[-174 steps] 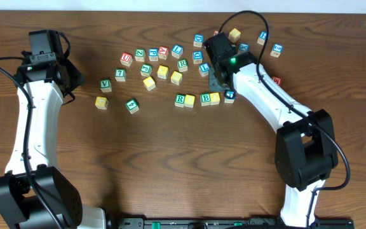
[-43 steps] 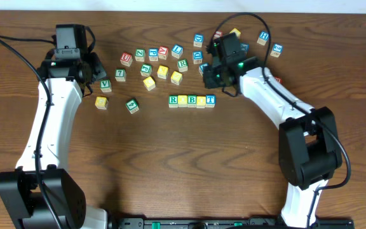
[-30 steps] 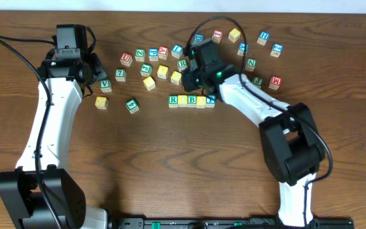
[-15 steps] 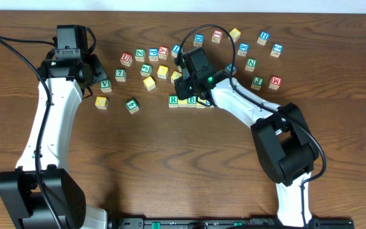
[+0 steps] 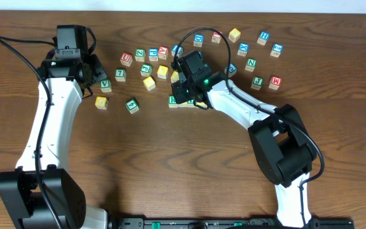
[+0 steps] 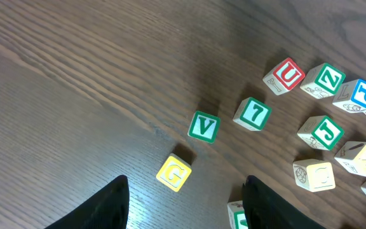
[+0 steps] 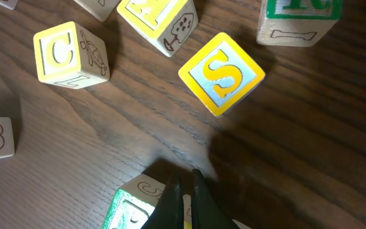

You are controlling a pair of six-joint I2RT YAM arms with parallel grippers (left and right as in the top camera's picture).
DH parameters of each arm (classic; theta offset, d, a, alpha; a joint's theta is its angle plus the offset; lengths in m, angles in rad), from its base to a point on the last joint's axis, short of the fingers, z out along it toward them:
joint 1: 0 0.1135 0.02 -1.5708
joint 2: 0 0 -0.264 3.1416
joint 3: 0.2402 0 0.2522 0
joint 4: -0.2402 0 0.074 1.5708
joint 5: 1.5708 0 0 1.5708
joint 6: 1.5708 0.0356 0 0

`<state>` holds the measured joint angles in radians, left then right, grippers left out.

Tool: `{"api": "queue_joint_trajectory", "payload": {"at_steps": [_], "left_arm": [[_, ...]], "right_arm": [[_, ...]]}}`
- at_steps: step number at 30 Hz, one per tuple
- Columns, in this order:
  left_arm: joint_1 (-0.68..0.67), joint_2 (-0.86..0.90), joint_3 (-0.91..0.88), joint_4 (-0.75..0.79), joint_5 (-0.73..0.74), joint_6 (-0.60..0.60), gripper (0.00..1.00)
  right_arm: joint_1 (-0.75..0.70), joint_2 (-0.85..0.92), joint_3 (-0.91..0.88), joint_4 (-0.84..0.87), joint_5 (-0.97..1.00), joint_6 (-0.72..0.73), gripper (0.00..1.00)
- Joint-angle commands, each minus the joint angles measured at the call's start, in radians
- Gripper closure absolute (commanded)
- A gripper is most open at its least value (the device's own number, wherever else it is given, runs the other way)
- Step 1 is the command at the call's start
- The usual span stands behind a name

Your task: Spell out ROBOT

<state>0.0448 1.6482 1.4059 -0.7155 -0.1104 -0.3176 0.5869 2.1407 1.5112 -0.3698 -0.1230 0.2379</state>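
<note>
The green R cube (image 5: pixel 172 100) showed, at 9 o'clock of the clenched right gripper (image 7: pixel 184 193). The other 4 letters were partly or fully hidden. The left gripper (image 6: pixel 183 210) hung released.

My right gripper (image 7: pixel 184 191) sits pinched closed, its arm stretched forward and to the left; my left gripper (image 6: pixel 186 207) hangs with its 2 fingers (image 6: pixel 107 210) spread.

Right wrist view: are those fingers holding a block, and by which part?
Nothing is held: the right gripper is shut, fingers together, next to the green-framed cube.
</note>
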Motion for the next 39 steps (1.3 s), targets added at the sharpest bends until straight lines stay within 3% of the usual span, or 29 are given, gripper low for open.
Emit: {"api": "queue_joint_trajectory", "payload": {"at_steps": [1, 31, 39], "left_arm": [[0.003, 0.002, 0.006, -0.006, -0.002, -0.013, 0.44], [0.003, 0.002, 0.005, -0.010, -0.002, -0.013, 0.44], [0.003, 0.002, 0.005, -0.009, -0.002, -0.013, 0.44]], "right_arm": [[0.004, 0.020, 0.010, -0.001, 0.019, 0.017, 0.99], [0.005, 0.021, 0.009, -0.048, 0.019, 0.063, 0.99], [-0.026, 0.021, 0.010, 0.012, 0.056, 0.063, 0.99]]}}
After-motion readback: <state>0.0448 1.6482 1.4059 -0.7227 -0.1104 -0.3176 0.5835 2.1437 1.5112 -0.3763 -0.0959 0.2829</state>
